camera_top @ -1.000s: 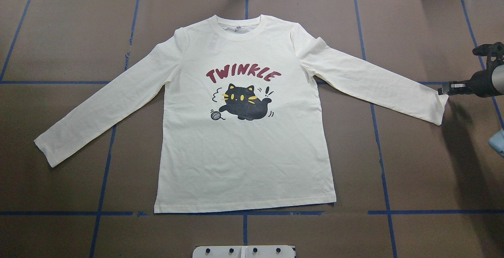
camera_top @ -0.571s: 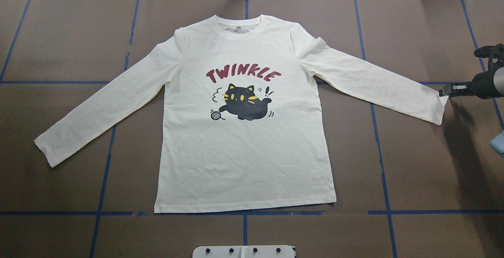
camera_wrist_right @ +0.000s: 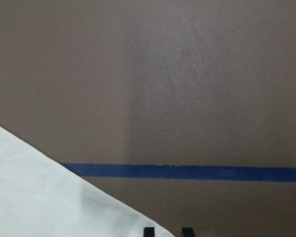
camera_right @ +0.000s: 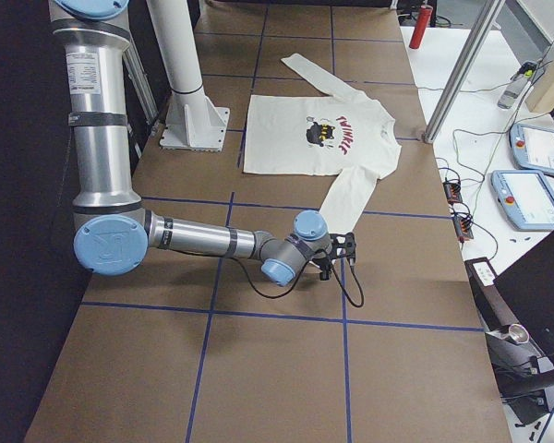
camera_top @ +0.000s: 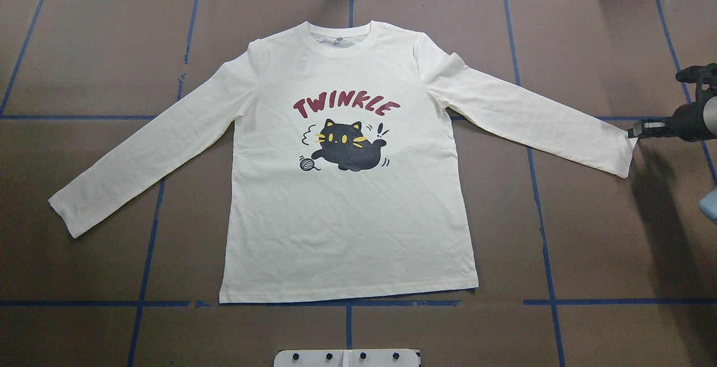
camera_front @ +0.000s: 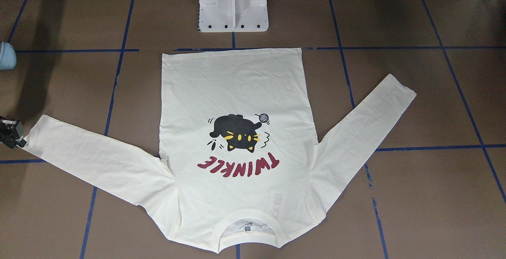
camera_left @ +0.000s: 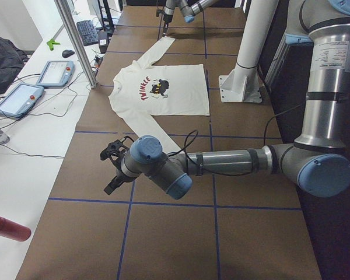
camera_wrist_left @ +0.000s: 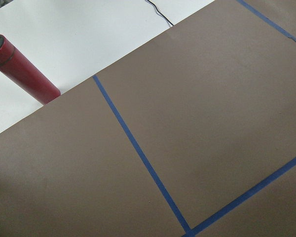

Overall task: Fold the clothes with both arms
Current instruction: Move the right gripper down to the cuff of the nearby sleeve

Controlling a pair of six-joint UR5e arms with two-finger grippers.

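Observation:
The cream-white shirt (camera_top: 347,215) lies flat on the brown table with the cat and "TWINKLE" print up, both sleeves spread out; it also shows in the front view (camera_front: 233,93). My right gripper (camera_top: 633,131) sits low at the upper corner of the shirt's right cuff (camera_top: 624,154). In the right wrist view its two fingertips (camera_wrist_right: 149,231) stand a narrow gap apart, with the cuff corner (camera_wrist_right: 64,207) ending between them. My left gripper (camera_left: 109,188) hovers over bare table well beyond the left cuff (camera_top: 61,210). I cannot tell whether it is open or shut.
A red cylinder (camera_wrist_left: 19,69) lies just off the table past my left gripper. The white pedestal (camera_front: 233,4) stands at the shirt's hem side. Teach pendants (camera_left: 20,96) and a metal post (camera_left: 76,41) stand along the table's far edge.
My right gripper has slid slightly rightward along the cuff corner. The shirt has stayed put, apart from that corner.

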